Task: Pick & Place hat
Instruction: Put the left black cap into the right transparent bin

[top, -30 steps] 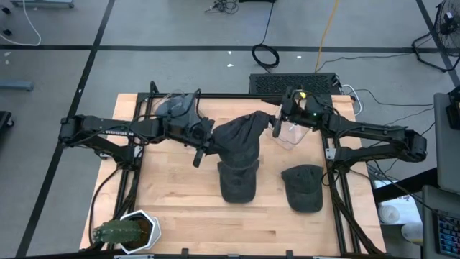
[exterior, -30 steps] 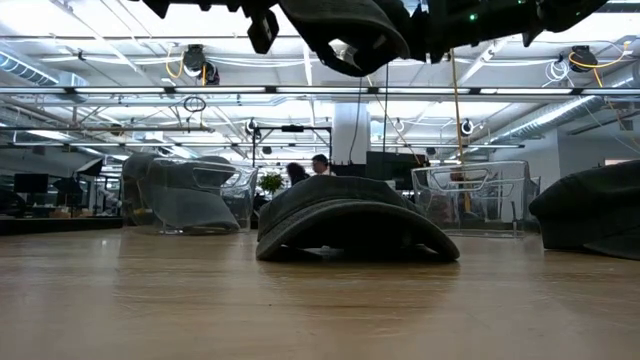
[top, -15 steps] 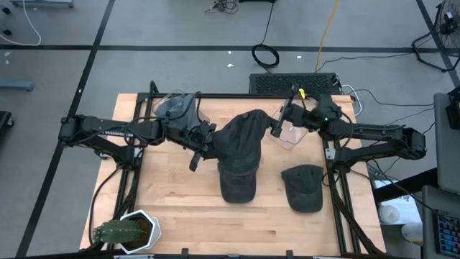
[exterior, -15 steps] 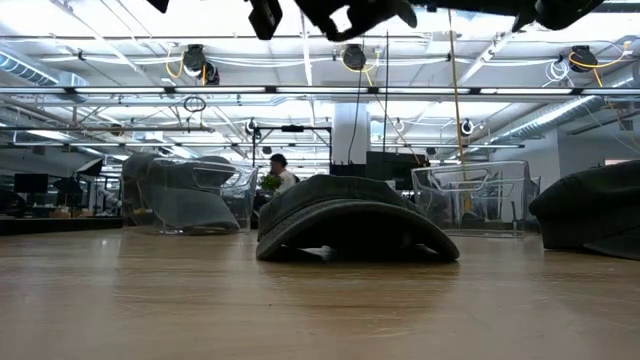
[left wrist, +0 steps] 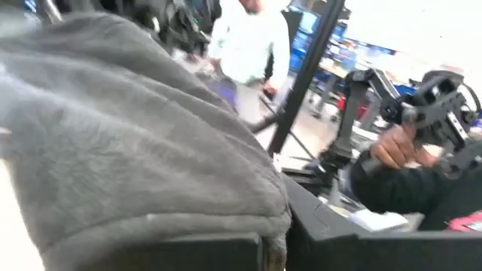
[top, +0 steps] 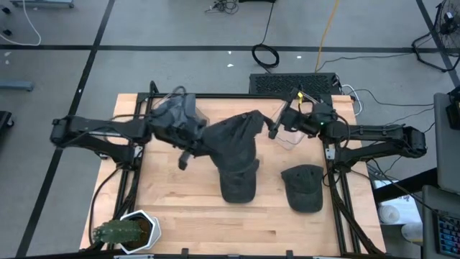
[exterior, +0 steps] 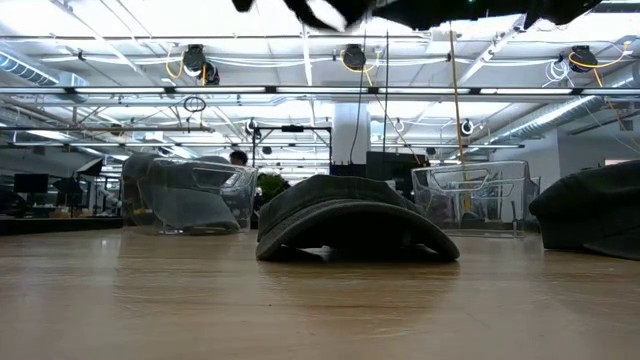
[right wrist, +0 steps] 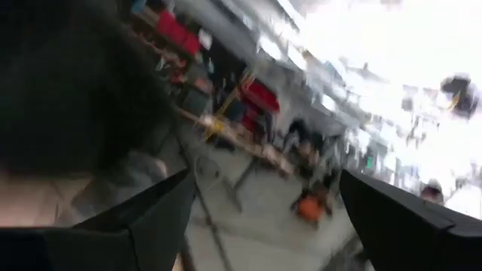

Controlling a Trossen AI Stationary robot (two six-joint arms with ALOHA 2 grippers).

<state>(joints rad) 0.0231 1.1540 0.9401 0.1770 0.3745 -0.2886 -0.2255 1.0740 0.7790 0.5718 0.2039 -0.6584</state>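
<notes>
Clamping a dark cap (top: 233, 140) aloft, the left gripper (top: 195, 144) stayed closed while the right gripper (top: 277, 124) stood wide at three o'clock.

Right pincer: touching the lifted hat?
Touching. The high view shows a fingertip of the open right pincer against the lifted hat; the left pincer holds it.

A light wooden worktop (top: 180, 216) carries everything. A dark cap (top: 237, 181) lies near its middle, and a second dark cap (top: 302, 188) lies well to one side of it, toward the right arm. A white pot with a cactus (top: 129, 232) stands at the front corner on the left arm's side. Two clear bins (exterior: 185, 195) (exterior: 475, 197) stand along the far edge.
</notes>
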